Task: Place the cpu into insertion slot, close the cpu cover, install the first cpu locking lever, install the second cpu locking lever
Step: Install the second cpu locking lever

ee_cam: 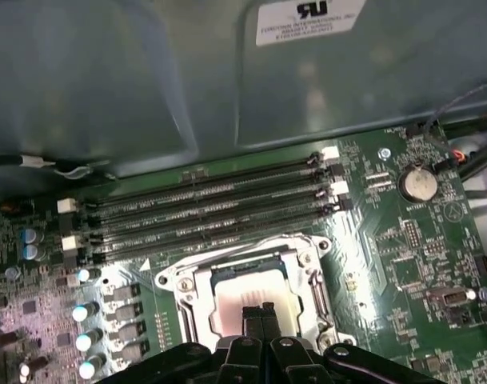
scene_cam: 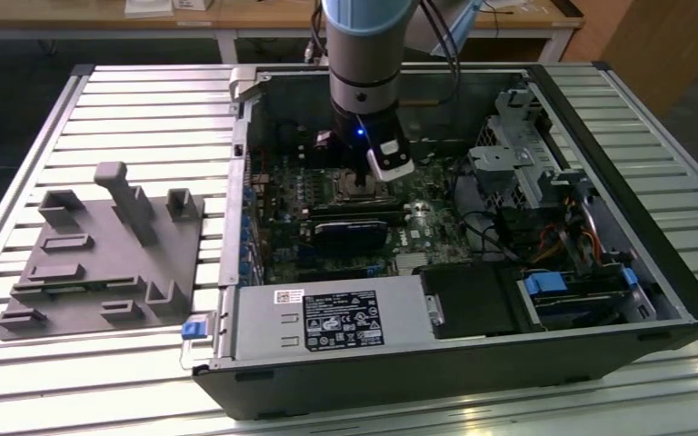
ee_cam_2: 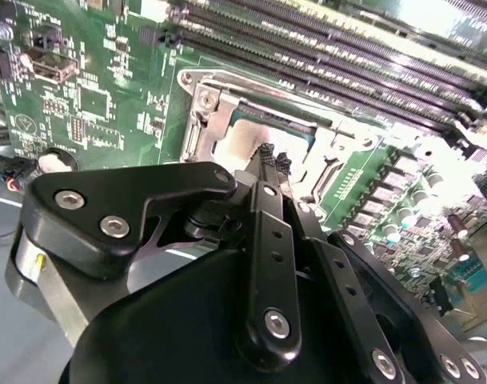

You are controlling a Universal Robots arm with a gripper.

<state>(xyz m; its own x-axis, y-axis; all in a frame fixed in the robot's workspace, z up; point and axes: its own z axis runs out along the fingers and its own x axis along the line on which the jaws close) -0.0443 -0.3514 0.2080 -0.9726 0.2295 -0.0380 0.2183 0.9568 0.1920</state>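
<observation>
- Your worktop (scene_cam: 106, 363), a slatted metal surface, carries an open computer case (scene_cam: 640, 300) across the middle and right of the exterior view, with a grey fixture block (scene_cam: 94, 263) at the left.
- Inside the case the green circuit board (ee_cam: 403, 240) lies flat; in the first wrist view four long memory slots (ee_cam: 211, 204) run across the centre of the frame.
- The arm (scene_cam: 371, 54) comes down from the top centre of the exterior view, and your gripper (ee_cam: 261, 314) hangs directly over the socket, fingers drawn together with no gap between the tips.
- I cannot tell whether the tips touch the chip or merely hover above it.
- The insertion slot (ee_cam: 251, 292) sits at lower centre of the first wrist view, just below the memory slots.
- The cpu cover (ee_cam: 315, 292) frames it as a light metal rim; it looks thin, stiff and springy, so push on its edge, not its open centre.
- The cpu (ee_cam: 243, 300) lies flat in the slot, pale face up, edges square with the rim and parallel to the memory slots.
- Being square, it has no long axis.
- Judge it light, rigid, slick and fragile underneath: take it by opposite edges only.
</observation>
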